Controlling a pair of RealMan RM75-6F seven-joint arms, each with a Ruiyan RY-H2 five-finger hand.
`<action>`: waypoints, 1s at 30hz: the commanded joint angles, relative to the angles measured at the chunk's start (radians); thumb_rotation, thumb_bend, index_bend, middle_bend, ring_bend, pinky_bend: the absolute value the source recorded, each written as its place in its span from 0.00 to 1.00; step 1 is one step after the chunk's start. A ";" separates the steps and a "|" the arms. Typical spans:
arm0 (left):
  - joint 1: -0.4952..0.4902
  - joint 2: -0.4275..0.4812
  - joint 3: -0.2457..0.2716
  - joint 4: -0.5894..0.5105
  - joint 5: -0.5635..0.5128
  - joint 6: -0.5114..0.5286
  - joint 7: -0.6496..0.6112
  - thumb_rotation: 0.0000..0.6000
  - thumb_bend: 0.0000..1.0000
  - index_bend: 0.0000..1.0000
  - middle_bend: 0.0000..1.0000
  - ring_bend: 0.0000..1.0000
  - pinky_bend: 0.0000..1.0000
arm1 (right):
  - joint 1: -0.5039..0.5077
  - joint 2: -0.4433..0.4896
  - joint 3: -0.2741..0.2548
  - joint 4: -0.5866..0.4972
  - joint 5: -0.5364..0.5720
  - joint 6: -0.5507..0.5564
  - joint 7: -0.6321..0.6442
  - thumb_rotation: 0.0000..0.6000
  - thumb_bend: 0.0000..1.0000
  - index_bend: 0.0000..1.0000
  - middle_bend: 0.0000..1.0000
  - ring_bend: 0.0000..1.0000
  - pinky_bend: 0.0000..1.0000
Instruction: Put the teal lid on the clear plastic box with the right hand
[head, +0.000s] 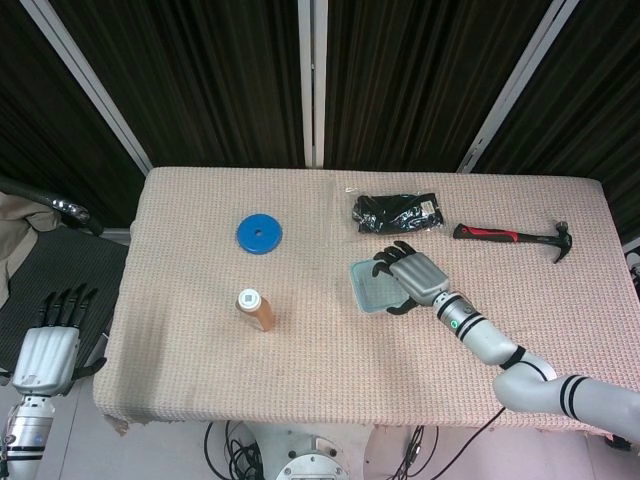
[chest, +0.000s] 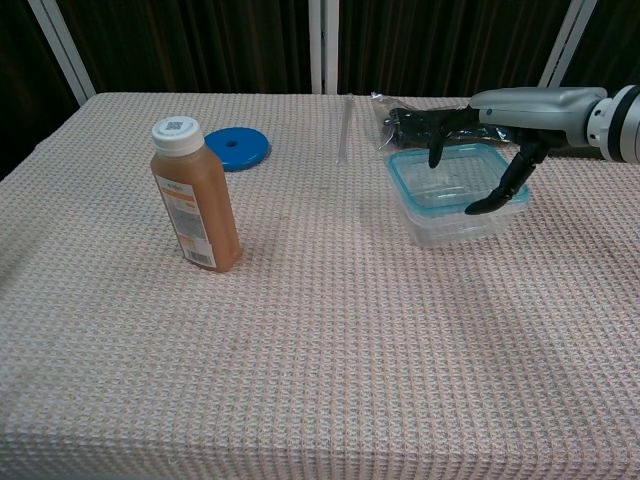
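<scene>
The teal lid (chest: 452, 180) lies level on top of the clear plastic box (chest: 450, 226), right of the table's middle. My right hand (chest: 520, 104) reaches over it from the right. Its fingers curl down at the lid's far edge and its thumb sits at the near right edge, but it no longer grips the lid. From the head view, the right hand (head: 415, 277) covers the right half of the lid (head: 373, 288). My left hand (head: 50, 350) is held beside the table's left side, fingers apart and holding nothing.
An orange juice bottle (chest: 195, 195) stands upright at left centre. A blue disc (chest: 236, 148) lies behind it. A black bagged item (head: 397, 212) lies just behind the box. A red-handled hammer (head: 512, 237) lies at the back right.
</scene>
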 joint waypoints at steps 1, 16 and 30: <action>0.001 0.002 0.001 -0.003 -0.001 0.001 0.002 1.00 0.00 0.00 0.00 0.00 0.00 | -0.006 0.007 -0.006 0.001 -0.020 0.010 0.023 1.00 0.33 0.33 0.28 0.10 0.02; 0.001 0.002 0.003 -0.011 -0.005 0.001 0.012 1.00 0.00 0.00 0.00 0.00 0.00 | -0.046 0.042 -0.047 -0.019 -0.093 0.073 0.062 1.00 0.33 0.32 0.28 0.10 0.01; -0.001 0.002 0.005 -0.018 -0.011 -0.003 0.020 1.00 0.00 0.00 0.00 0.00 0.00 | 0.002 0.102 -0.015 -0.082 -0.032 0.017 -0.040 1.00 0.00 0.02 0.12 0.00 0.00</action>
